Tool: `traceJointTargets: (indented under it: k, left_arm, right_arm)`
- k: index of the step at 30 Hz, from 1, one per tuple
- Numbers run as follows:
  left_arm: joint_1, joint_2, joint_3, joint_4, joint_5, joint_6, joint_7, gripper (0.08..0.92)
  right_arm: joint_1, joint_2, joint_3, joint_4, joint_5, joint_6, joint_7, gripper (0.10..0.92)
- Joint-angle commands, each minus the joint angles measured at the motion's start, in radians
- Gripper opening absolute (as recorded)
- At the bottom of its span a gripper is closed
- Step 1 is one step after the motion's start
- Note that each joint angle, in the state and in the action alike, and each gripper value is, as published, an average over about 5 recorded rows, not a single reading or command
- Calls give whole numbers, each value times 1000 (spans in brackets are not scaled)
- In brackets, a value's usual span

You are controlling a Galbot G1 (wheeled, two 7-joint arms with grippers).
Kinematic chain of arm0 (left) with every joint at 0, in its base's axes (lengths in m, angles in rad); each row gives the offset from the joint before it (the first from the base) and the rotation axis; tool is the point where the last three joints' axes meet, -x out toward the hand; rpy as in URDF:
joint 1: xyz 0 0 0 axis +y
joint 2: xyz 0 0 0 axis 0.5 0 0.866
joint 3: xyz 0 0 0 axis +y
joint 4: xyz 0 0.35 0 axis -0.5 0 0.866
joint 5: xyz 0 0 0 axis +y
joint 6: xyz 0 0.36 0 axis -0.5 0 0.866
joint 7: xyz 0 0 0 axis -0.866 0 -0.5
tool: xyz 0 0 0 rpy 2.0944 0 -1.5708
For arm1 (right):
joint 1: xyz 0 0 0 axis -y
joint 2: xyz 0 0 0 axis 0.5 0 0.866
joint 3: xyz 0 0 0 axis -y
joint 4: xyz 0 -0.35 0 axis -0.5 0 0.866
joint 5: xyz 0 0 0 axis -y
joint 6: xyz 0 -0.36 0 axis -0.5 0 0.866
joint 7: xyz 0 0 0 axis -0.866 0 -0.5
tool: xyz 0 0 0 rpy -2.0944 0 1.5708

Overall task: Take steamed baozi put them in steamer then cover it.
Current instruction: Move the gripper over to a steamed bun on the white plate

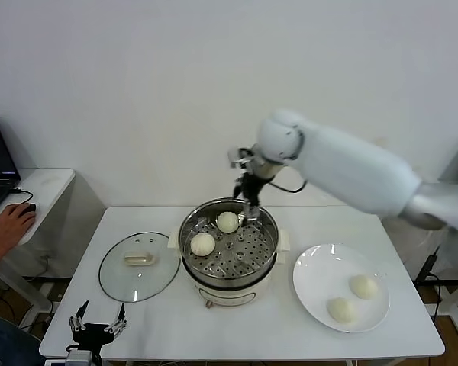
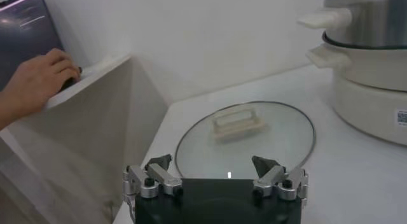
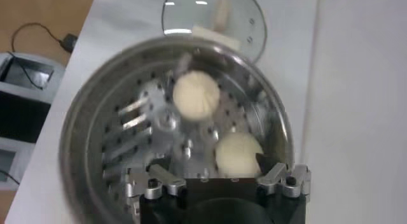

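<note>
Shiny perforated steel steamer [image 1: 229, 252] (matt dough baozi [image 1: 203, 244]), clear glass cover [image 1: 137, 267].

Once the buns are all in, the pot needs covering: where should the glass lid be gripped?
Grip the lid by its flat cream handle, coming straight down. It lies flat on the table, handle up at its centre; the rim sits flush, offering no purchase. The left gripper waits nearest.

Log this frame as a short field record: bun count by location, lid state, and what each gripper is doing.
baozi in steamer: two
baozi on plate: two
cover: off, flat on table left of steamer
right gripper: open, empty, above steamer's far rim
left gripper: open, empty, parked near table's front-left edge
</note>
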Motion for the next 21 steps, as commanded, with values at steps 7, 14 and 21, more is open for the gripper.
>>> traceJointTargets:
  k: [7, 14, 21]
  left_arm:
    - [-3, 2, 7, -3, -11, 9, 2, 823]
    - [2, 3, 6, -6, -20, 11, 3, 823]
    - [12, 3, 4, -7, -31, 10, 1, 823]
  right_arm:
    - [-77, -431, -7, 263, -67, 30, -42, 823]
    - [-422, -518, 186, 330, -241, 58, -54, 823]
    - [-590, -537, 220, 343, -313, 70, -39, 823]
